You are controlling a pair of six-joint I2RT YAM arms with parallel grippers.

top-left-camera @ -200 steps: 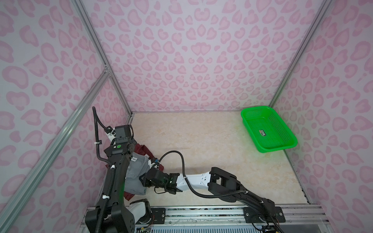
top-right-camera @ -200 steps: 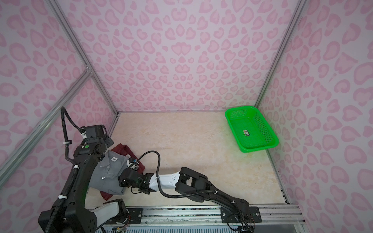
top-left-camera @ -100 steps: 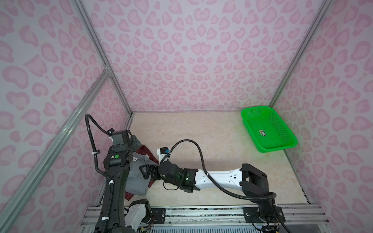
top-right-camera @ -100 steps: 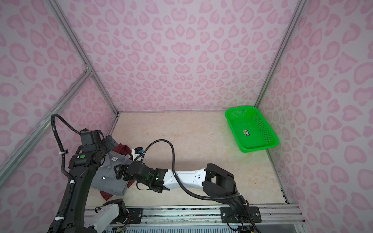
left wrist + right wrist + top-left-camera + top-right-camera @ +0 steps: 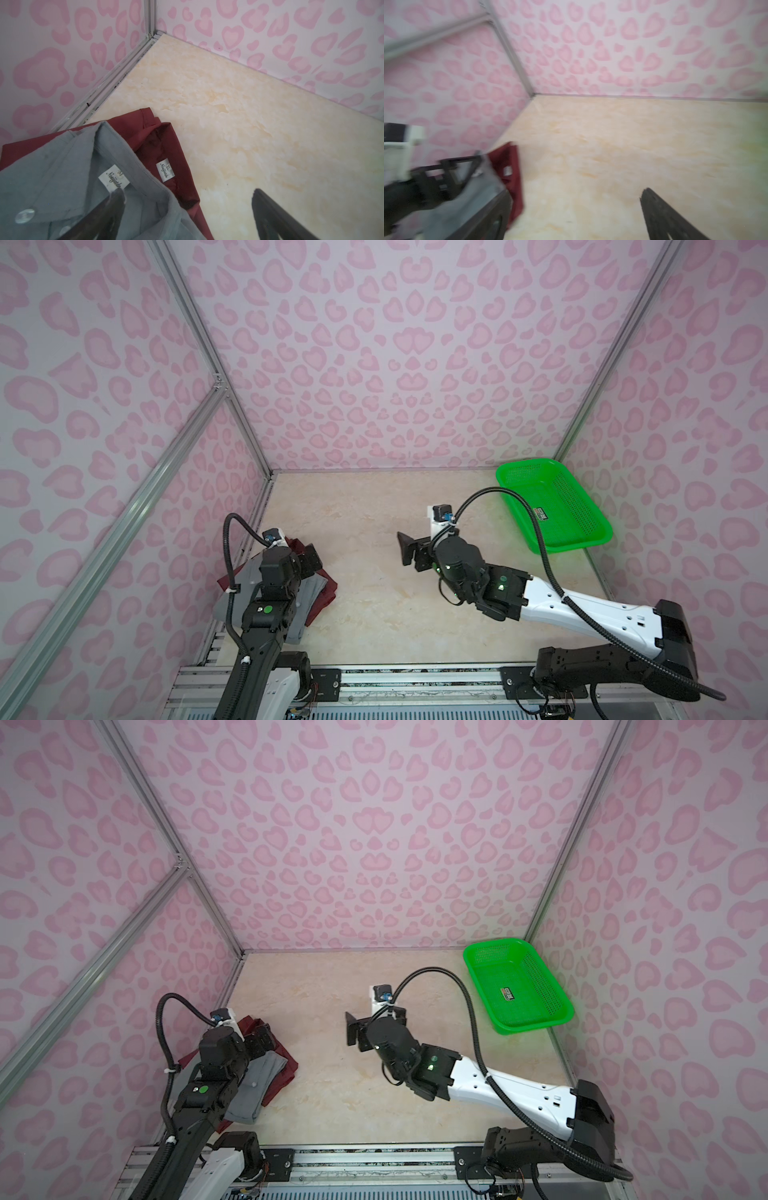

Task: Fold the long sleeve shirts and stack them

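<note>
Risk: collar snag on lift-off, stack pulled askew.
Left tool (image 5: 187, 193) gapes wide just over the collar of the plain mid-grey button-up shirt (image 5: 62, 166), which lies atop the dark maroon cloth shirt (image 5: 166, 141) at the left edge of the beige bench (image 5: 374, 510). A finger catching cloth there would likely drag the top shirt off. Right tool (image 5: 411, 551), jaws apart and empty, hangs mid-bench, well apart.
</note>
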